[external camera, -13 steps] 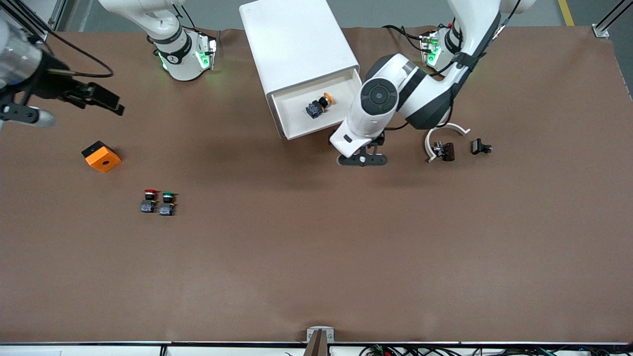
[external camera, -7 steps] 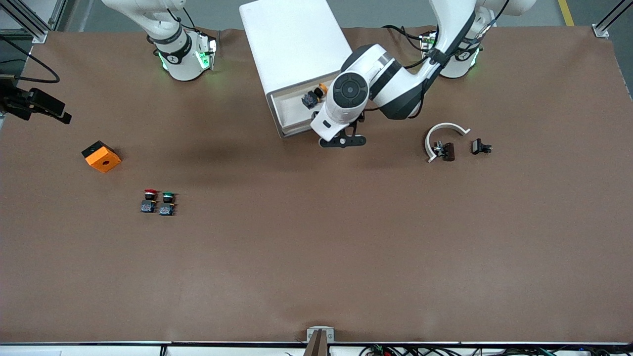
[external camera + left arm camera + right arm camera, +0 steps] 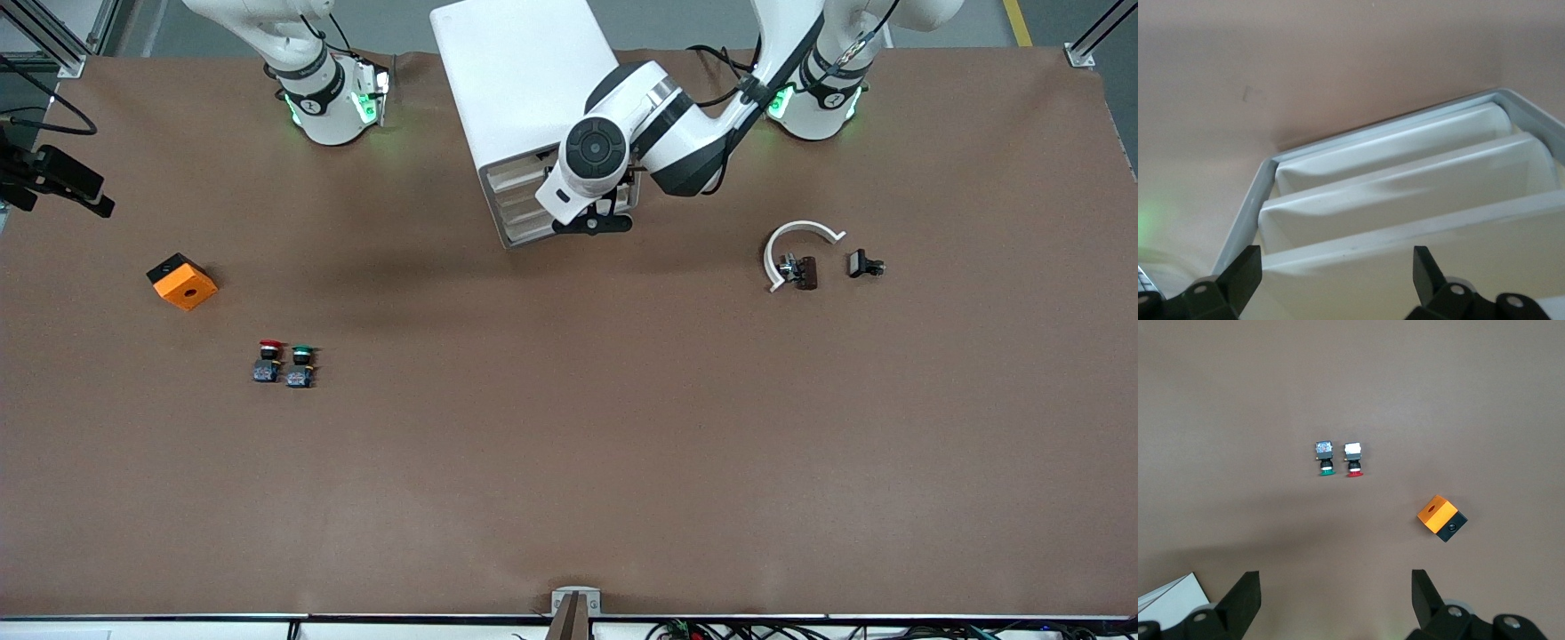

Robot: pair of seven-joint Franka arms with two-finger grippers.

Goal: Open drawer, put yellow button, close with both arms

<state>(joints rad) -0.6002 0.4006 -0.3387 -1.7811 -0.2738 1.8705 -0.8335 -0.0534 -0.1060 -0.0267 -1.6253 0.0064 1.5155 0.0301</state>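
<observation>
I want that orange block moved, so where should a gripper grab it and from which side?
Come straight down and close on two opposite flat sides of the orange block. It sits apart from other things, turned diagonally to the edges of the table, so the wrist probably needs rotating to match.

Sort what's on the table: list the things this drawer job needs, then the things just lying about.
Job:
- drawer, pushed in; yellow button not visible
- cabinet
- left gripper, open at the drawer fronts
- right gripper, open, waiting above the table's edge

Lying about:
- red button
- green button
- orange block
- white curved piece
- small black clip
</observation>
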